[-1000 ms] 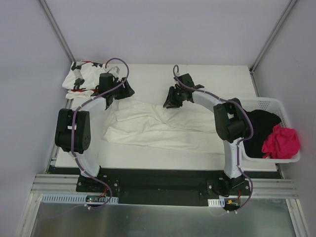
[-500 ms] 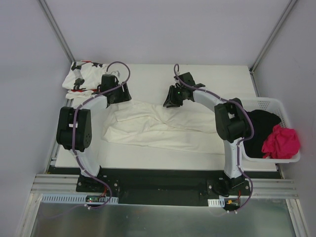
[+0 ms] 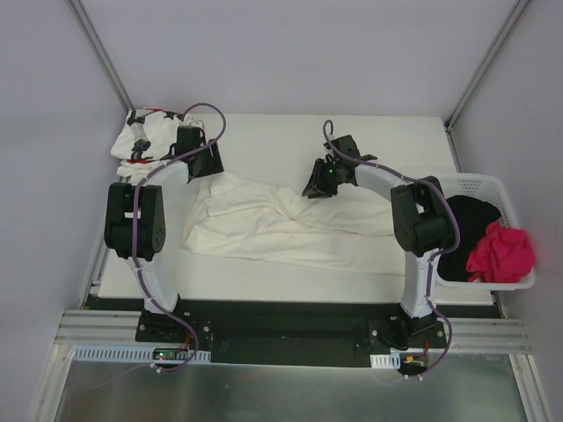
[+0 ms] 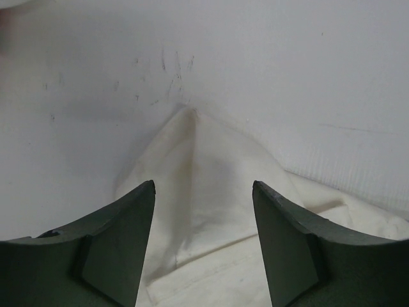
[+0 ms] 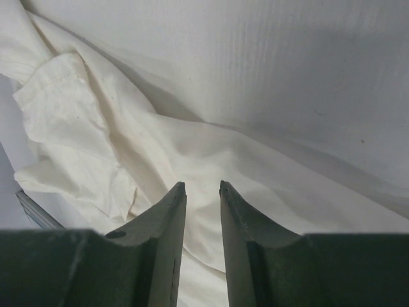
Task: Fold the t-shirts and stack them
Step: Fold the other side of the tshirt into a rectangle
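Where cream-white t-shirt (image 3: 281, 224) lies crumpled across middle of table (image 3: 264, 280), both grippers sit at its far edge: left gripper (image 4: 203, 185) jaws wide, empty, over pointed corner; right gripper (image 5: 201, 185) jaws narrow, nothing between. Star-print t-shirt (image 3: 145, 136) lies folded on a stack at far-left corner.

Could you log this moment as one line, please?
left gripper: open over cream-white cloth t-shirt corner | right gripper: narrowly open above it | t-shirt: rumpled

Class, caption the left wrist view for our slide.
Open left end effector over a pointed corner of the cream-white t-shirt.
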### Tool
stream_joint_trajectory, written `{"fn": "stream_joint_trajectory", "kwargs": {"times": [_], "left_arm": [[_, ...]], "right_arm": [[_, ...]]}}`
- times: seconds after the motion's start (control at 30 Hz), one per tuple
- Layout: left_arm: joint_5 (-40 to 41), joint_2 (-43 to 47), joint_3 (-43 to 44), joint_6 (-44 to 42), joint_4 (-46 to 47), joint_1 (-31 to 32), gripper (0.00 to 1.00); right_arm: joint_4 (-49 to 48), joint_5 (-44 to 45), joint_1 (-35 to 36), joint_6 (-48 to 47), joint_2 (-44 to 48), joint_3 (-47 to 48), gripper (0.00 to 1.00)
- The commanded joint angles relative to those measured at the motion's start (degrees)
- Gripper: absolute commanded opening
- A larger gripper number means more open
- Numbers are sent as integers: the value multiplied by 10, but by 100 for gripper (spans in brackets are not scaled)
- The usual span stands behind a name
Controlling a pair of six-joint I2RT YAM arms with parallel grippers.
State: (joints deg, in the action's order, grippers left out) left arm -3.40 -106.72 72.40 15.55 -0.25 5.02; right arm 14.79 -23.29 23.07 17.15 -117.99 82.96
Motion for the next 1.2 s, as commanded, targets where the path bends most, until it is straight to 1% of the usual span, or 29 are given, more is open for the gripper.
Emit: {"fn": "stream_joint_trajectory", "kwargs": {"times": [0.0, 0.07, 0.17, 0.2, 0.27, 0.3, 0.33, 0.37, 0.4, 0.43, 0.5, 0.53, 0.6, 0.63, 0.67, 0.9, 0.97, 1.17], "left_arm": [[0, -16, 32, -11, -15, -3, 61], [-6, -18, 38, -10, -18, -3, 61], [-23, -25, 49, -4, -22, -4, 55], [-28, -31, 56, -5, -24, -4, 47], [-32, -38, 67, -5, -32, -4, 36], [-34, -43, 77, -6, -42, -3, 29], [-34, -46, 81, -6, -47, -4, 18], [-37, -47, 84, -5, -49, -4, 17], [-39, -48, 87, -5, -56, -4, 18], [-41, -48, 88, -3, -59, -4, 22], [-47, -45, 87, -2, -66, -4, 25], [-49, -44, 88, -1, -69, -3, 32], [-50, -46, 93, -3, -76, -4, 41], [-48, -46, 96, -3, -85, -4, 45], [-49, -48, 99, -6, -90, -4, 47], [-56, -74, 128, -3, -128, -4, 47], [-57, -82, 142, -2, -151, -4, 47], [-60, -93, 147, 11, -169, -3, 47]], "right_arm": [[-18, -11, -9, 6, 58, -4, 31], [-19, -12, -12, 7, 62, -4, 31], [-19, -12, -17, 8, 67, -3, 31], [-18, -12, -18, 8, 68, -3, 31], [-19, -13, -21, 9, 69, -3, 31], [-19, -14, -22, 10, 70, -3, 31], [-20, -14, -23, 10, 71, -4, 31], [-20, -16, -24, 13, 71, -4, 31], [-22, -18, -25, 16, 73, -7, 31], [-26, -20, -28, 17, 75, -9, 31], [-27, -22, -32, 17, 81, -11, 31], [-27, -22, -34, 17, 84, -12, 31], [-28, -22, -37, 18, 91, -12, 31], [-28, -23, -39, 18, 93, -12, 31], [-28, -25, -41, 17, 94, -13, 31], [-33, -29, -55, 22, 115, -23, 31], [-37, -31, -58, 24, 121, -29, 31], [-47, -33, -69, 28, 136, -37, 31]]}}
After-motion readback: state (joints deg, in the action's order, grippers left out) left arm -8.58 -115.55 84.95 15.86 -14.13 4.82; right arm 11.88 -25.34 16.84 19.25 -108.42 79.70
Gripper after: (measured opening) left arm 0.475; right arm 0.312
